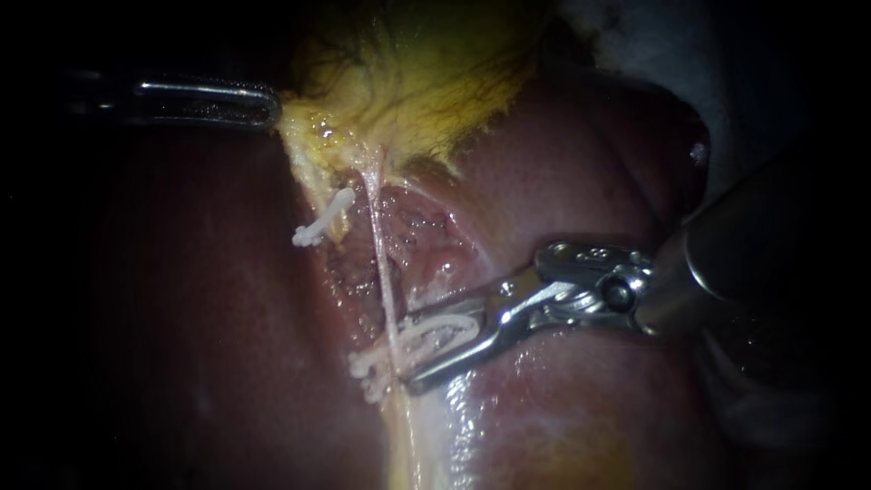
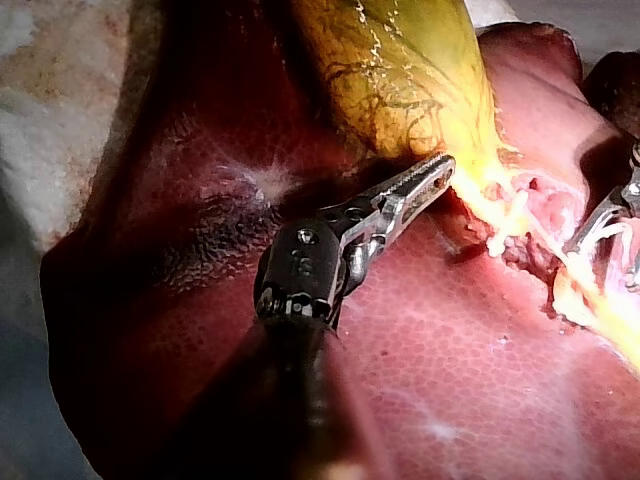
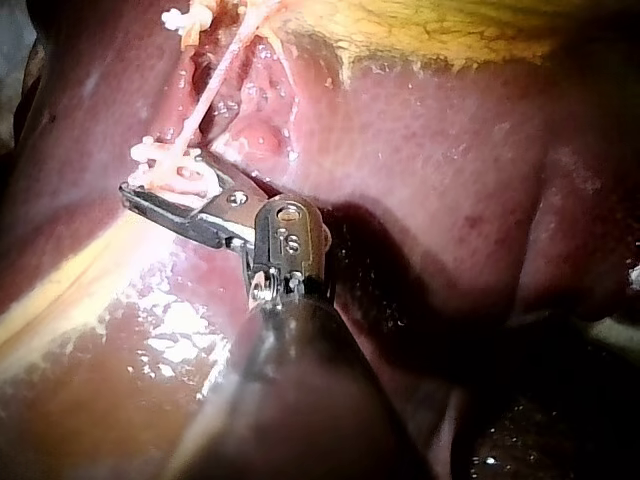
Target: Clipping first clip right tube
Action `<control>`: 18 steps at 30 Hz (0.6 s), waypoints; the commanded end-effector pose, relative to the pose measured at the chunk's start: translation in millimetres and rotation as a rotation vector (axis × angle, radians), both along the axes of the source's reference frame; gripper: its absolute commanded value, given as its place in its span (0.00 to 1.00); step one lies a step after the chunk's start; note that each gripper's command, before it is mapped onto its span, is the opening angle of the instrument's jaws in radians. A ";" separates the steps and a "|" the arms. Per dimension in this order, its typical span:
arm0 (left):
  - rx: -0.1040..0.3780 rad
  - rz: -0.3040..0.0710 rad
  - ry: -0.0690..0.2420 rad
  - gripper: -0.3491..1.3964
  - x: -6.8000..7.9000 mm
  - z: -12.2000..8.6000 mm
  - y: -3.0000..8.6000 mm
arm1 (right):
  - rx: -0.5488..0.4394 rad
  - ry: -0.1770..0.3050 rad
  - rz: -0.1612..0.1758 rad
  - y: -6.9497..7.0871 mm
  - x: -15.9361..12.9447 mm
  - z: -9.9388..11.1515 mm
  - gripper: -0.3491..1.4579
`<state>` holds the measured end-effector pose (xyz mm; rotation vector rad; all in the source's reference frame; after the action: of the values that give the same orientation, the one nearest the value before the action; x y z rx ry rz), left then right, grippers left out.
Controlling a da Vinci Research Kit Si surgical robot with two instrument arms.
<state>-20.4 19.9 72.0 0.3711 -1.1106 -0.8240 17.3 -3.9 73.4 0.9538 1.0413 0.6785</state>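
Two instruments are at work in the endoscope view. The robot's left instrument comes in at ten o'clock, and its pincer seems clenched on the yellow fringe of the gallbladder, though that corner is dark and the grip is hard to confirm. The left wrist view agrees, showing the two halves lying together with their tip in the yellow tissue. From that fringe the right tube runs as a thin pale strand from about twelve o'clock down towards six, stretched over the raw bed of the liver. The right instrument enters from three o'clock, its pincer grasping an open white clip beside and behind the strand low down, just below centre. The beaded ends that show past the tube on the far side belong to other clips already in place. Another clip sits apart at about ten o'clock from centre, beside the strand and not on it. The step in hand looks like positioning: the open clip is not yet placed on the tube. The next move calls for backing the open clip off and bringing it around the tube, then a firm, full closure square to the tube while the left instrument holds its tension, then a clean release and a straight withdrawal that does not drag the strand.
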 end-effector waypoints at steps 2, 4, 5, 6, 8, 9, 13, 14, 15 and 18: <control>0.000 0.000 0.000 0.00 0.0 0.0 0.0 | -0.010 0.001 0.004 0.4 -0.3 -0.1 0.52; 0.000 0.000 0.000 0.00 0.0 0.0 0.0 | -0.017 0.000 0.012 0.7 -0.6 -0.1 0.52; 0.000 0.000 0.000 0.00 0.0 0.0 0.0 | -0.023 -0.001 0.017 0.8 -0.7 -0.1 0.52; 0.000 0.000 0.000 0.00 0.0 0.0 0.0 | -0.025 -0.005 0.025 1.0 -0.8 -0.1 0.52; 0.000 0.000 0.000 0.00 0.0 0.0 0.0 | -0.034 -0.008 0.037 1.1 -0.9 0.0 0.52; 0.000 0.000 0.000 0.00 0.0 0.0 0.0 | -0.038 -0.013 0.049 1.2 -0.9 0.1 0.52; 0.000 0.000 0.000 0.00 0.0 0.0 0.0 | -0.039 -0.017 0.055 1.6 -1.1 0.5 0.52; 0.000 0.000 0.000 0.00 0.0 0.0 0.0 | -0.039 -0.017 0.056 1.7 -1.1 0.7 0.52; 0.000 0.000 0.000 0.00 0.0 0.0 0.0 | -0.040 -0.018 0.057 1.8 -1.1 0.9 0.52; 0.000 0.000 0.000 0.00 0.0 0.0 0.0 | -0.042 -0.020 0.060 2.0 -1.0 1.6 0.52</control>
<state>-20.4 19.9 72.0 0.3712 -1.1106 -0.8239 16.4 -1.8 75.2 0.8792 1.0667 0.7117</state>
